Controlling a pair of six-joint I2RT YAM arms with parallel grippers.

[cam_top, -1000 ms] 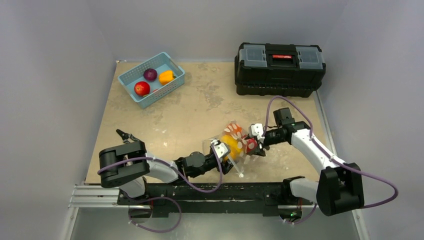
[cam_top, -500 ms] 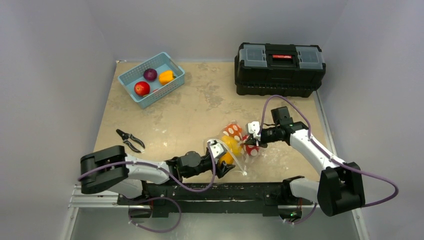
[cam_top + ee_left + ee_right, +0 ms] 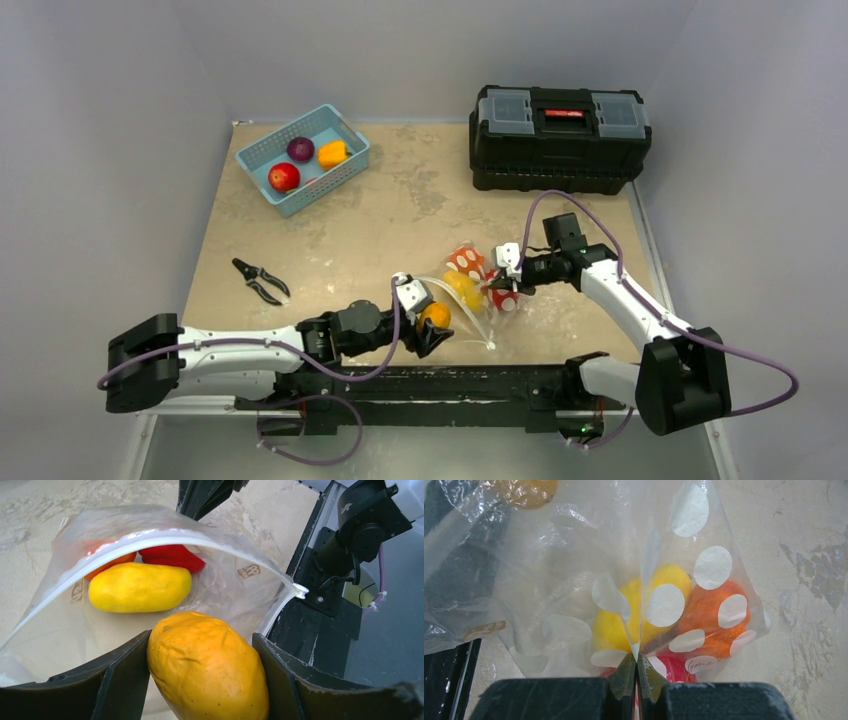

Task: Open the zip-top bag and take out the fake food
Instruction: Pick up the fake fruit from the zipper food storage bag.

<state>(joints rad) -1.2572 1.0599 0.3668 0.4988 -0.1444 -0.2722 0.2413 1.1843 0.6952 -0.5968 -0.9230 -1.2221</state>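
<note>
From above, the zip-top bag [image 3: 472,290] lies by the near edge of the counter [image 3: 400,200], its mouth facing the left fingers [image 3: 427,342]. They are spread wide and clamp an orange fake fruit [image 3: 435,316] just outside it.

The left wrist view shows a yellow fake fruit [image 3: 140,586] lying crosswise inside the gaping mouth.

In the right wrist view, the right fingers [image 3: 626,676] are pressed together on a fold of the bag's dotted plastic.

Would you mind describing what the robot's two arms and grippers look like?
The left arm and right arm have white tube-like links between bulky black joint housings, and a purple cable loops along each. The left gripper and right gripper each carry a small white block behind black, wedge-shaped fingers. No markings are readable.
</note>
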